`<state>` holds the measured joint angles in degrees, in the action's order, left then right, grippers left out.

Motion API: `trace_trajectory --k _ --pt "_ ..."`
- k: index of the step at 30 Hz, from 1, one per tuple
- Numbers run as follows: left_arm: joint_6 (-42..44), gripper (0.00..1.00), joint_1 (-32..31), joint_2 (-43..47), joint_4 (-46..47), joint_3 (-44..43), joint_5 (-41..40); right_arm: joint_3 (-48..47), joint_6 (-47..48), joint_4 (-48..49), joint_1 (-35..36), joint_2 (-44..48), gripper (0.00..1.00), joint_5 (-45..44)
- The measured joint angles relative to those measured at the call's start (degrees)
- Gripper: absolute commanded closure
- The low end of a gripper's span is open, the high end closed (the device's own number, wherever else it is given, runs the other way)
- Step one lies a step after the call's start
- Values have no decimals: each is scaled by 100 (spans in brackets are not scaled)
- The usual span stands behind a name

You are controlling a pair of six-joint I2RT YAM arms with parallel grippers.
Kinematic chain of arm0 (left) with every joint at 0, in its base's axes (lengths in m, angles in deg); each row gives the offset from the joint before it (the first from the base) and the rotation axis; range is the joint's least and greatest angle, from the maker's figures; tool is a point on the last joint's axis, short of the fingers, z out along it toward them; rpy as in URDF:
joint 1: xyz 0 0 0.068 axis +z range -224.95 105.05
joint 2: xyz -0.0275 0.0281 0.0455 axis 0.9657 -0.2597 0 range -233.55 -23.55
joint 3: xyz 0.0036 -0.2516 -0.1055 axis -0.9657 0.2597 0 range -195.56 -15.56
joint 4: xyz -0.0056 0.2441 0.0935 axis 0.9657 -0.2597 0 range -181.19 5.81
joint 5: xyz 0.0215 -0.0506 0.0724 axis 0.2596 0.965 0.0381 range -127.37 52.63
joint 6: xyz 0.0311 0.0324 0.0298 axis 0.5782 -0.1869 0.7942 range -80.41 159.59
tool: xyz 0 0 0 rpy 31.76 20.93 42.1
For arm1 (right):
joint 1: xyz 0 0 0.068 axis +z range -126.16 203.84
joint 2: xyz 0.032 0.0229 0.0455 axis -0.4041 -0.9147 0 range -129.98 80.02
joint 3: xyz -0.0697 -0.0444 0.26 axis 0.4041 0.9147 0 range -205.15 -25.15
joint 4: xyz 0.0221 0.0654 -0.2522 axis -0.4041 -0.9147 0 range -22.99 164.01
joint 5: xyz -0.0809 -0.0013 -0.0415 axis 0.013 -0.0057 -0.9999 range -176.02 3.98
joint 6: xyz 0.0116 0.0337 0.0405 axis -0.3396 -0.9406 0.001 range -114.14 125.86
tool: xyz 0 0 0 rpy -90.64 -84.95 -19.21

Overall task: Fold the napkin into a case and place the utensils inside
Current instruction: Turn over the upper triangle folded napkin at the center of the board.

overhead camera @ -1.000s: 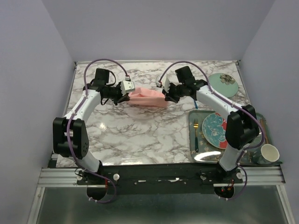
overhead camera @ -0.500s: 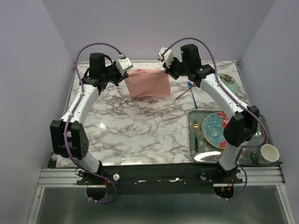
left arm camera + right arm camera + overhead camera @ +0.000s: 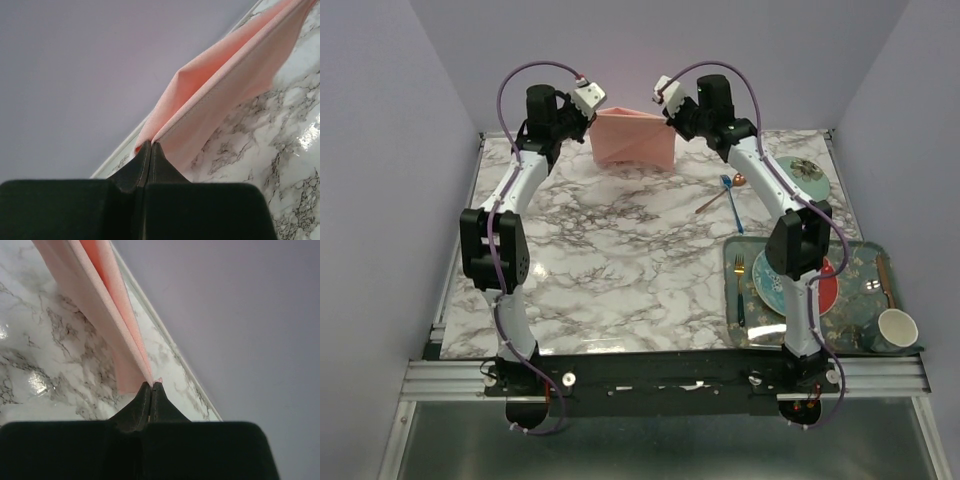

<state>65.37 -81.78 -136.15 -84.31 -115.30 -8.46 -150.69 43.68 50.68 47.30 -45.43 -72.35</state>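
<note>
napkin (image 3: pixel 633 138): hanging as a doubled pink sheet at 12 o'clock over the far table edge, stretched between both arms, lower hem clear of the marble or just above it.
handling: looking light, soft and slick; likely to sag, slide and lose a crease unless kept taut; best taken at corners or along a folded edge, as the pincers are doing now.
left gripper (image 3: pixel 149 145): pinching the napkin's upper corner at 11 o'clock, jaws pressed together on two layers of cloth.
right gripper (image 3: pixel 151 385): clamping the opposite upper corner at 1 o'clock, jaws together on the layered edge.
case: not yet formed; the cloth is showing a diagonal crease but is still too broad for a pocket.
spoon (image 3: pixel 720 195): lying on the marble at 2 o'clock, thin handle angling down-left, crossing or touching the fork.
fork (image 3: pixel 730 203): blue, lying beside the spoon, well apart from the napkin.
table (image 3: pixel 620 270): marble top spreading bare below the cloth.
tray (image 3: pixel 743 338): sitting at 4 o'clock, carrying a plate (image 3: pixel 775 272), a cup (image 3: pixel 895 328) and a teal-handled fork.
plate (image 3: pixel 802 177): pale green disc resting at 3 o'clock, near the right arm.
</note>
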Motion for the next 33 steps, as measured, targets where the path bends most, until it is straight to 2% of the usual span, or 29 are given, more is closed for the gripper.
trace_trajectory --k 3,5,8,13,18,23,31,32,33 --pt "127 100 24 39 52 79 81 166 114 284 -7 42 99 0" --pt "273 100 42 199 68 339 221 892 254 693 -4 352 100 96" --pt "649 100 44 675 -129 1137 560 2052 474 966 42 879 99 251" --pt "1770 100 -52 1600 -1054 2702 920 4350 999 1298 337 1875 100 522" --pt "2588 100 -160 2328 -1829 3908 1010 5617 1233 1353 702 2448 100 673" --pt "3010 100 -170 2973 -2201 4675 1060 6317 1327 1427 1038 2924 99 772" --pt "3456 100 -350 3530 -2551 5569 1025 6861 1331 1401 1429 3119 100 811" --pt "3526 95 -387 3591 -2605 5689 1014 6911 1333 1377 1469 3126 99 815" --pt "3569 84 -409 3637 -2638 5761 1008 6985 1342 1357 1513 3145 73 828"
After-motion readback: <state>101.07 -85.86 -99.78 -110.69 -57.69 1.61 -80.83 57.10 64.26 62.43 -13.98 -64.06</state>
